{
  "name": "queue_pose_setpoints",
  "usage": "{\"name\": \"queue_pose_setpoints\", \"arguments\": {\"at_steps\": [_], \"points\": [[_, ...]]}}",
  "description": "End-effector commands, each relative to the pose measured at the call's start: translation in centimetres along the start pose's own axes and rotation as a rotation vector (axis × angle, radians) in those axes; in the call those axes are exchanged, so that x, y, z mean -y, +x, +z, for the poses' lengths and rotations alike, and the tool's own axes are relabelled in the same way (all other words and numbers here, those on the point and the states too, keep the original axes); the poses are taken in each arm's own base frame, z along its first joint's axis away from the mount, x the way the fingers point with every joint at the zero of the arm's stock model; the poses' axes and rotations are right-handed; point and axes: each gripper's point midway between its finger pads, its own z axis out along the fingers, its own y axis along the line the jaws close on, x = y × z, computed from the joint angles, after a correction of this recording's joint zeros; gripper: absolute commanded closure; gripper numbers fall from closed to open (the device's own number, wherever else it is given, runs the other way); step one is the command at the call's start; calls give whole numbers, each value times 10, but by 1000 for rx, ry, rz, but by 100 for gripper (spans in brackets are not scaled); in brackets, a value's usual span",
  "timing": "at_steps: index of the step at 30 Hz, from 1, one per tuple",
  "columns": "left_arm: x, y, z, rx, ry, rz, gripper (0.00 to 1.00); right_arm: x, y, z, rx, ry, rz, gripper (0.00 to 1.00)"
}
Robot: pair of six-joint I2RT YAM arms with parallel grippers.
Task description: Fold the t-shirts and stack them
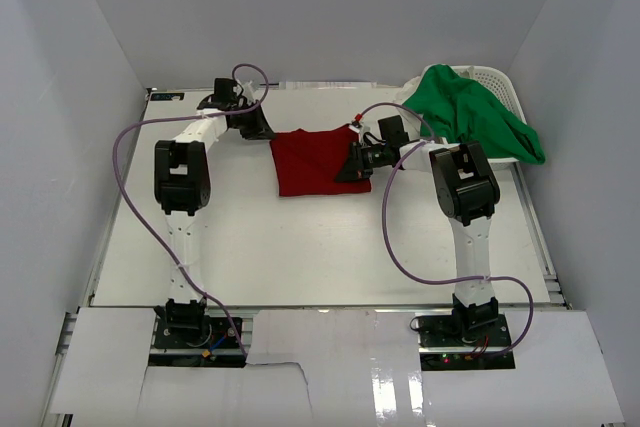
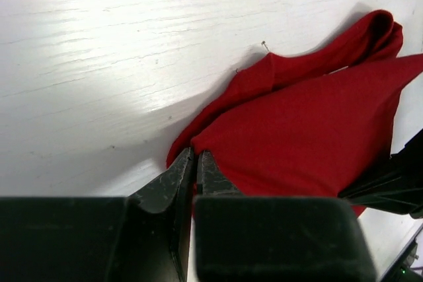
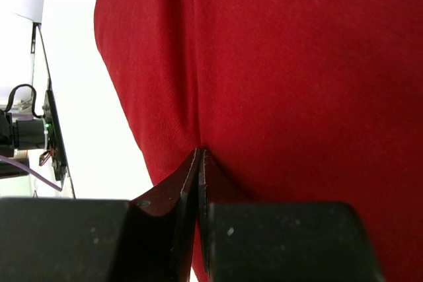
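Observation:
The deep red t-shirt [image 1: 315, 159] lies partly folded on the white table [image 1: 300, 247], towards the far middle. My left gripper [image 1: 262, 132] is at its far-left corner, and in the left wrist view its jaws [image 2: 196, 154] are just opening over the red cloth [image 2: 310, 130] at the edge. My right gripper [image 1: 352, 169] is at the shirt's right edge, shut on a fold of the red fabric [image 3: 200, 152], which fills most of that view [image 3: 297, 64]. The bright green t-shirt [image 1: 470, 112] hangs bunched over the basket at the far right.
The white slotted basket [image 1: 495, 77] stands in the far right corner under the green shirt. White walls close in the table on three sides. Purple cables [image 1: 395, 237] loop from both arms over the table.

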Motion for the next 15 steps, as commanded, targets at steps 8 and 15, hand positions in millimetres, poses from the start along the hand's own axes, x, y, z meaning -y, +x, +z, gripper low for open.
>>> {"name": "queue_pose_setpoints", "arguments": {"at_steps": [8,15], "points": [[24,-83,-67,299,1,89,45,16,38,3,-88,43,81,92],[39,-60,-68,226,88,-27,41,16,38,3,-88,41,81,92]]}}
